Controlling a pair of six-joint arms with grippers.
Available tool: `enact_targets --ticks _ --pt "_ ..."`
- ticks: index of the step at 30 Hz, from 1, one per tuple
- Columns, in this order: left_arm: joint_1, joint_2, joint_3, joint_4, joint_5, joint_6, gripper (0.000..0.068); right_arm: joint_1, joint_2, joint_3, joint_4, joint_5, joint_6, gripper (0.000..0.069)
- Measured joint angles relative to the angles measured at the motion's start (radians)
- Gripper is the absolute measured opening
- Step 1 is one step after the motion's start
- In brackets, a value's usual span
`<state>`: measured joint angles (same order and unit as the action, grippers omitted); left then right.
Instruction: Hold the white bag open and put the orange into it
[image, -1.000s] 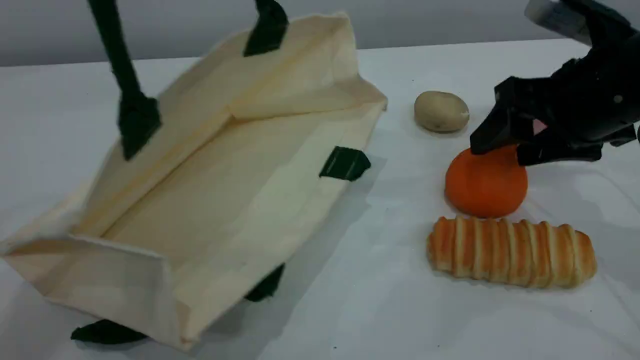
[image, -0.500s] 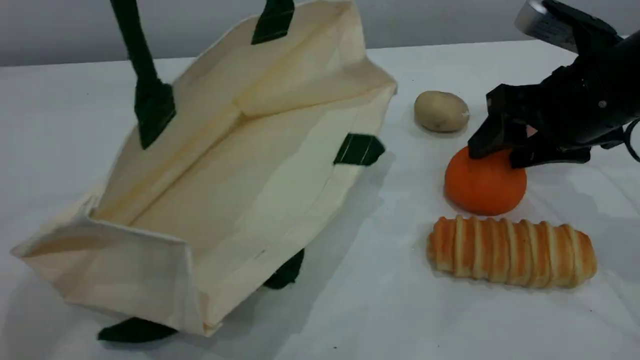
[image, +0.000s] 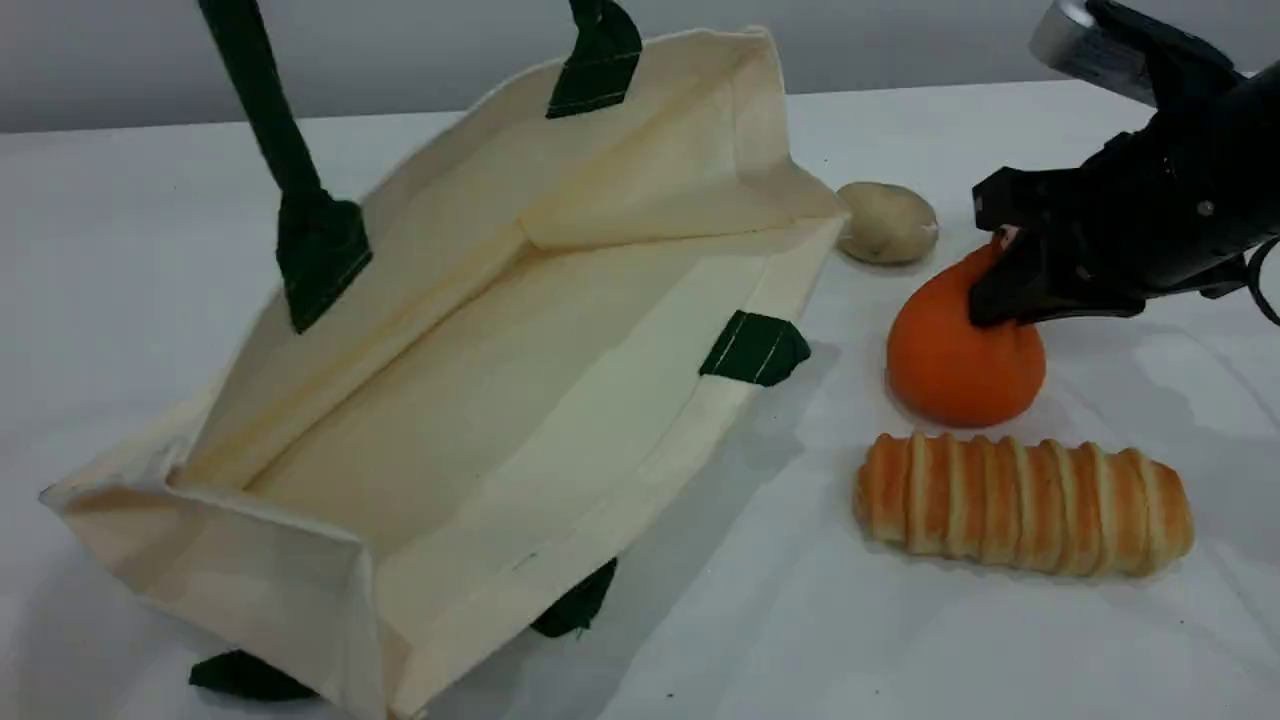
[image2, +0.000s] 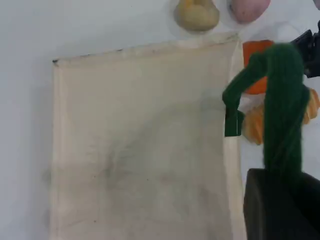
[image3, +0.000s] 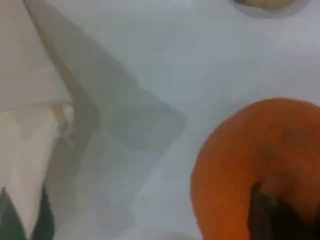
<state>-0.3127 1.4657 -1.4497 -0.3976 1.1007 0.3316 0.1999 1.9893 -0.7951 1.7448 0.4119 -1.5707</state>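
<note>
In the scene view, the white bag (image: 480, 330) is seen filling the left and centre of the frame, its mouth gaping toward the upper right, with one dark green handle (image: 262, 110) drawn up out of the top edge. The orange (image: 962, 345) is found at right of centre on the white table (image: 900, 650), just beside the bag's rim, with a potato (image: 888, 222) behind it and a ridged bread roll (image: 1022, 502) in front. The right gripper (image: 1005, 285) is clenched on the orange's knobby top, so the bag's mouth lies to its left across a short strip of bare table. In the left wrist view, the handle (image2: 282, 100) is seen gripped by the left gripper (image2: 280, 200) at the lower right, the bag's panel (image2: 140, 150) spread below; a pink fruit (image2: 248, 7) is seen at the top edge. In the right wrist view, the orange (image3: 260, 160) is pressed against the fingertip (image3: 272, 215) at lower right, with open table between it and the bag's edge (image3: 35, 130) at left.
</note>
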Motion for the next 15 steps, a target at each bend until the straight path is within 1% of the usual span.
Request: enact_targets --ticks 4,8,11,15 --pt "0.0 0.0 0.0 0.004 0.0 0.002 0.0076 0.0 -0.021 0.001 -0.001 0.003 0.0 0.0032" --pt "0.0 0.0 0.0 0.004 0.001 0.006 0.0076 0.0 -0.09 0.025 -0.013 -0.003 0.0 0.0032" --pt "0.0 -0.001 0.0 0.004 0.001 0.014 0.0076 0.0 -0.16 0.052 -0.091 -0.005 0.008 0.0032" --pt "0.0 -0.001 -0.007 -0.004 0.016 0.027 0.0076 0.0 -0.265 0.086 -0.177 0.014 0.106 0.0032"
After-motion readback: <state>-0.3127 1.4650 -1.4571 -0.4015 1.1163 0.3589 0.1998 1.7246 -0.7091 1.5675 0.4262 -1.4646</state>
